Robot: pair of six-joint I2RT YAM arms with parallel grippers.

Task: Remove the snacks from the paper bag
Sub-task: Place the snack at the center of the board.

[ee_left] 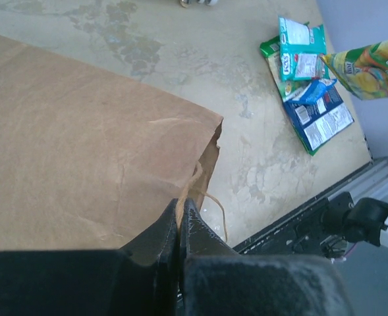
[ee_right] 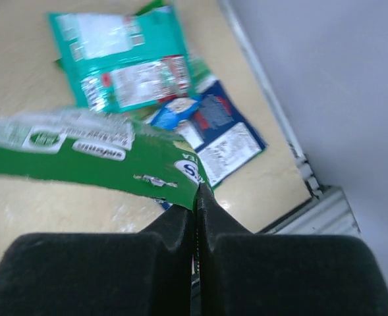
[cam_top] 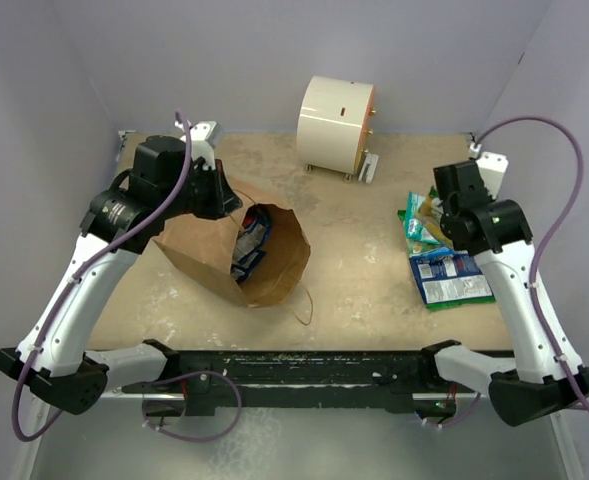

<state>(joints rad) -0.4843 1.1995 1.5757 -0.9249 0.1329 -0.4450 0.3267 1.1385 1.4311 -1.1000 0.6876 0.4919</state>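
Observation:
The brown paper bag (cam_top: 209, 250) lies on its side at the left, mouth facing right, with blue-and-white packets (cam_top: 251, 243) showing inside. My left gripper (cam_top: 230, 203) is at the bag's upper rim; in the left wrist view it (ee_left: 180, 205) is shut on the bag's twisted handle (ee_left: 195, 176). My right gripper (cam_top: 436, 215) is shut on a corner of a green-and-white packet (ee_right: 95, 151), held above a pile of packets on the table: a teal one (ee_right: 121, 59) and a blue-and-white one (ee_right: 230, 141). The pile also shows in the top view (cam_top: 452, 277).
A cream cylinder (cam_top: 334, 125) stands at the back centre. The bag's other handle loop (cam_top: 304, 305) lies on the table in front of its mouth. The black front rail (cam_top: 294, 365) runs along the near edge. Walls close in on three sides.

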